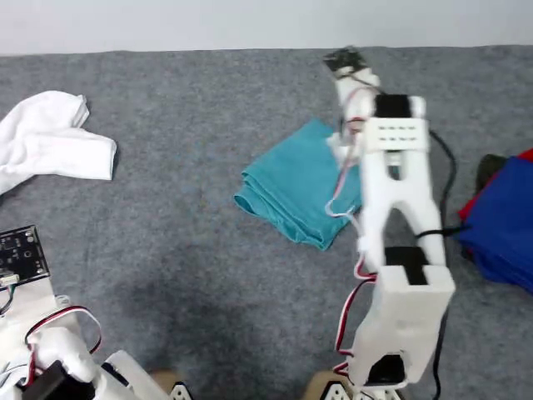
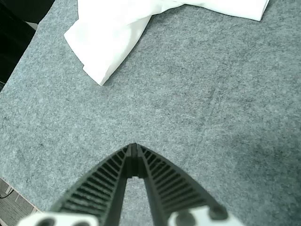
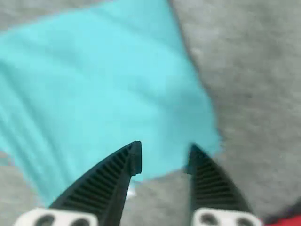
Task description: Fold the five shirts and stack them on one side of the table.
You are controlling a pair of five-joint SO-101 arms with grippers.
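1. table (image 1: 191, 250): grey felt top with shirts spread across it. The felt probably grips cloth, so a dragged shirt could bunch up.
2. right arm (image 1: 400, 242): reaches out over the right part of the teal shirt. A loose red-white cable (image 1: 341, 187) hangs beside it and might snag the cloth.
3. teal shirt (image 1: 291, 187): folded, mid-table, between the white shirt and the blue pile, touching neither.
4. white shirt (image 1: 50, 137): crumpled and not folded, far left, well apart from the pile. It has the longest way to go, so it's the likeliest to come undone in transit.
5. blue pile (image 1: 504, 221): at the right edge of the table, red cloth (image 1: 525, 156) showing beside it. It sits close to the edge and could slide off if nudged.
6. right claw (image 3: 163, 157): released, jaws spread, empty, just over the teal shirt's edge. If it pinches only the top layer, the fold drops open.
7. left claw (image 2: 136, 149): clenched and empty, over bare table near a corner of the white shirt. Going down clenched would only push the cloth.
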